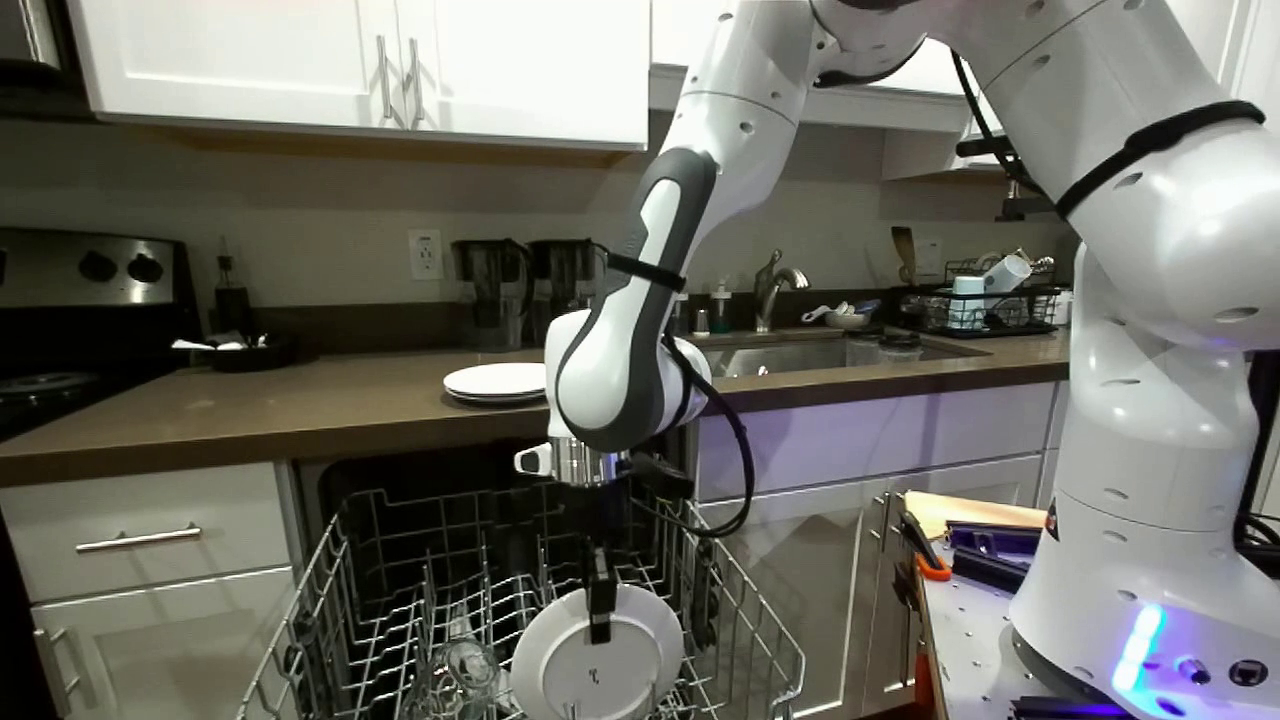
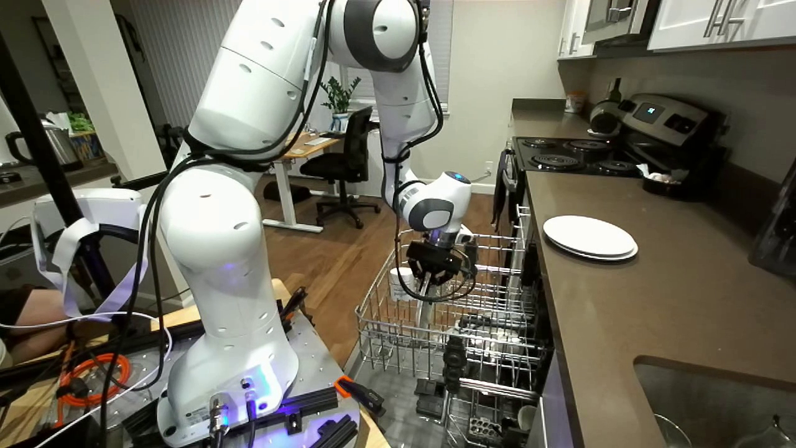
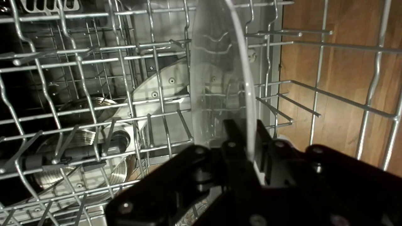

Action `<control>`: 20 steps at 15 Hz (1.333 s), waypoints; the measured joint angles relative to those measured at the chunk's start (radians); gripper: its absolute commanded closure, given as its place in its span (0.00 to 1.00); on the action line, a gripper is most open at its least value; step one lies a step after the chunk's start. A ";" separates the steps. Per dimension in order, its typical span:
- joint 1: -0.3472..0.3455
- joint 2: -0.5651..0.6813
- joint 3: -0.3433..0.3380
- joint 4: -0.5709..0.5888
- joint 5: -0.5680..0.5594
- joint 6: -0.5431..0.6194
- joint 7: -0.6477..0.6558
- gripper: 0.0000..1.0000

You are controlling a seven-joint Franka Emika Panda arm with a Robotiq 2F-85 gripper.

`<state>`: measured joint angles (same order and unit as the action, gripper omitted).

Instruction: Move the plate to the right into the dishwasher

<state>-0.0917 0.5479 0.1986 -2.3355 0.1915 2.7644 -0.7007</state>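
Observation:
The plate [image 1: 598, 665], round and white with a broad rim, stands upright in the wire rack of the dishwasher [image 1: 400, 475]. Its lower edge is out of view in an exterior view, with tines in front of it. My gripper [image 1: 600, 615] points down at its upper edge, one finger on each side. In the wrist view the plate [image 3: 220, 78] shows nearly edge-on, its rim between the close-set fingertips [image 3: 251, 135]; the gripper looks shut on it. In an exterior view the plate [image 2: 425, 308] shows as a thin edge below the gripper [image 2: 432, 277].
Clear glasses [image 1: 460, 670] stand left of the plate in the rack, and a white cup [image 2: 403, 284] stands in it too. Flat white plates [image 2: 589, 236] lie stacked on the counter [image 2: 634, 298]. The rack's side wires [image 1: 745, 585] rise beside the arm.

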 measured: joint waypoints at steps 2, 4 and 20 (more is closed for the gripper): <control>0.000 0.002 0.000 0.003 -0.010 -0.023 0.014 0.47; 0.000 0.005 0.002 0.002 -0.012 -0.050 0.026 0.34; 0.061 -0.286 -0.026 -0.067 -0.110 -0.271 0.254 0.00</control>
<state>-0.0302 0.2615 0.1721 -2.4026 0.0811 2.4933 -0.4463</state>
